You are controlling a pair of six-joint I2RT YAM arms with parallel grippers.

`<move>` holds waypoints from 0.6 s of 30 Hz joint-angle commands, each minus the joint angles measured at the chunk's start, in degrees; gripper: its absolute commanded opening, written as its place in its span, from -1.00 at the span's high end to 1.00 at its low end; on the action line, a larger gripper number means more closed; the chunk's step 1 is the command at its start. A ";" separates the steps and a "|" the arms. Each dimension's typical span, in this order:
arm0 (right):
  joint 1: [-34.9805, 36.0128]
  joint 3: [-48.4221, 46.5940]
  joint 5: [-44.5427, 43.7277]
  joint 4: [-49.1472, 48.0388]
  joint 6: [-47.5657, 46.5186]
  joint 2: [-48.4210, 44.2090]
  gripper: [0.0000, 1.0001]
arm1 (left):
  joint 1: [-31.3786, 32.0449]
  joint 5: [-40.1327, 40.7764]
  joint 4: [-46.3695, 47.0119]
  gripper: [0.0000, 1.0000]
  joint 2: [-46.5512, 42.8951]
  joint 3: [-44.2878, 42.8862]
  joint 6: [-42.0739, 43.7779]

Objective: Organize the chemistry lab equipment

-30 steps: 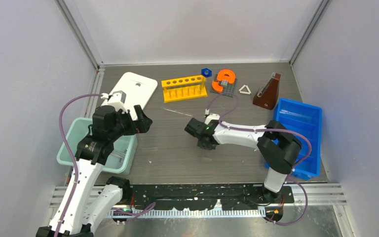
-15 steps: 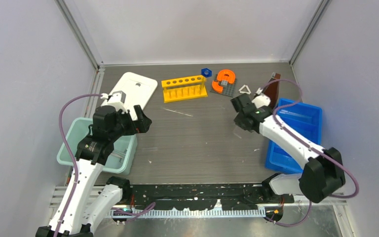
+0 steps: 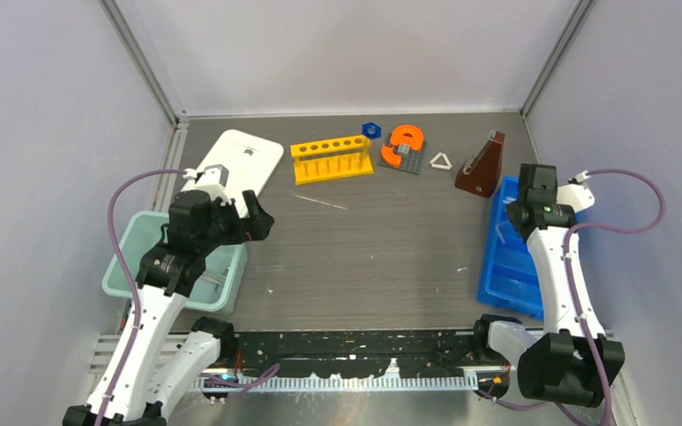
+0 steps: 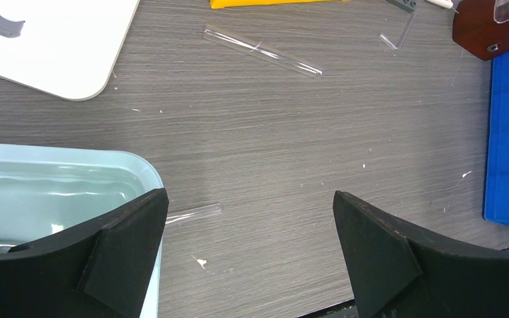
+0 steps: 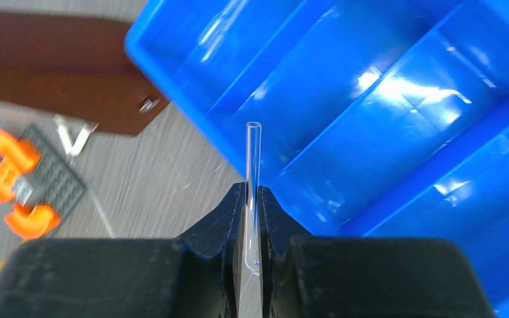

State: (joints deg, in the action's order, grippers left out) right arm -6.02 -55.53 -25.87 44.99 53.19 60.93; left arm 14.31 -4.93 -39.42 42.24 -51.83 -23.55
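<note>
My right gripper (image 5: 252,189) is shut on a clear glass tube (image 5: 252,152) and holds it over the left side of the blue bin (image 5: 384,99); in the top view it (image 3: 513,220) is above that bin (image 3: 537,266). My left gripper (image 4: 248,218) is open and empty, above the table beside the teal bin (image 4: 53,179). A thin clear rod (image 3: 318,202) lies mid-table. The yellow rack (image 3: 330,158), blue hexagonal piece (image 3: 371,130), white triangle (image 3: 441,161) and brown wedge-shaped block (image 3: 482,169) stand at the back. Wire tongs (image 3: 213,277) lie in the teal bin.
A white flat board (image 3: 240,160) lies at the back left. The orange horseshoe piece (image 3: 404,142) sits on its grey base between the rack and the triangle. A second clear tube (image 4: 195,213) lies against the teal bin's right wall.
My right arm has swung from mid-table to the right, carrying the clear tube, and is now over the blue bin. The left arm has not moved.
</note>
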 commanded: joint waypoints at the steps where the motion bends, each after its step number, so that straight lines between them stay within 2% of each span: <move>1: -9.33 1.75 2.25 -2.21 -1.44 -0.63 0.68 | 0.61 1.00 0.54 -0.99 -0.30 -0.29 0.35; 8: -20.29 6.20 3.91 -2.93 1.69 -3.75 0.67 | 1.85 1.79 0.22 -0.99 0.66 -0.54 0.35; 18: -22.88 13.87 3.53 -3.67 5.32 -9.20 0.64 | 2.48 2.40 0.04 -0.99 0.83 -0.51 0.30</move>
State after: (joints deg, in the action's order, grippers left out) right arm -28.36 -43.13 -22.04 43.27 55.86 52.97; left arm 16.45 -3.55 -39.79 43.59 -51.83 -23.57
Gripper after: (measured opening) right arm 0.174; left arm 0.994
